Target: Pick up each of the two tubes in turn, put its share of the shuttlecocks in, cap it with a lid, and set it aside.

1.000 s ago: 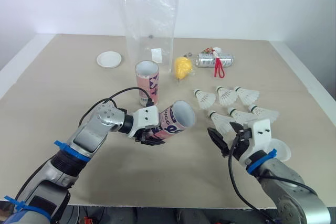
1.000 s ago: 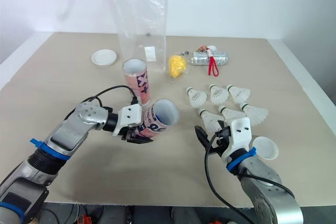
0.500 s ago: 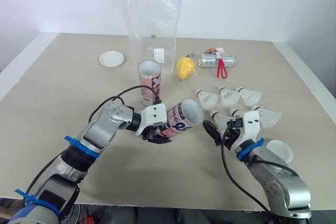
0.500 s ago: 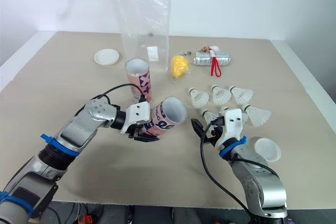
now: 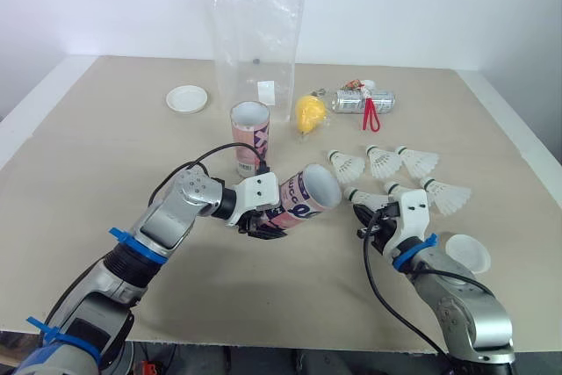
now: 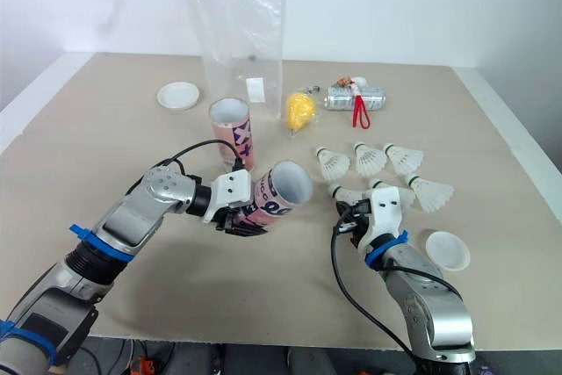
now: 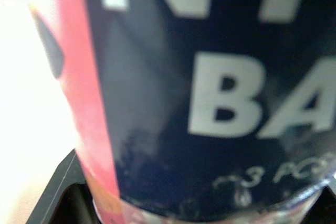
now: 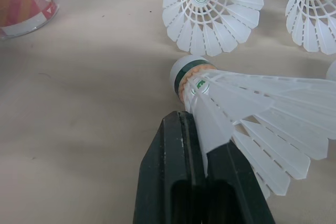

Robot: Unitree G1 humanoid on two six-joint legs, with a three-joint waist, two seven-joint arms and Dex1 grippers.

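Pink tube (image 5: 303, 202) tilted in left pincer (image 5: 261, 226), right pincer (image 8: 202, 139) pinching shuttlecock (image 8: 239, 98) feathers

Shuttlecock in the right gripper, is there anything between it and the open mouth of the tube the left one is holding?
Nothing visible. The shuttlecock held by the right gripper sits just to the right of the tilted tube, whose open mouth faces it, with only bare table between them. The other shuttlecocks lie farther back, off that path.

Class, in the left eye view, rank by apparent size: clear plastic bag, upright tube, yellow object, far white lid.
1. clear plastic bag
2. upright tube
3. far white lid and yellow object: too alike to rank
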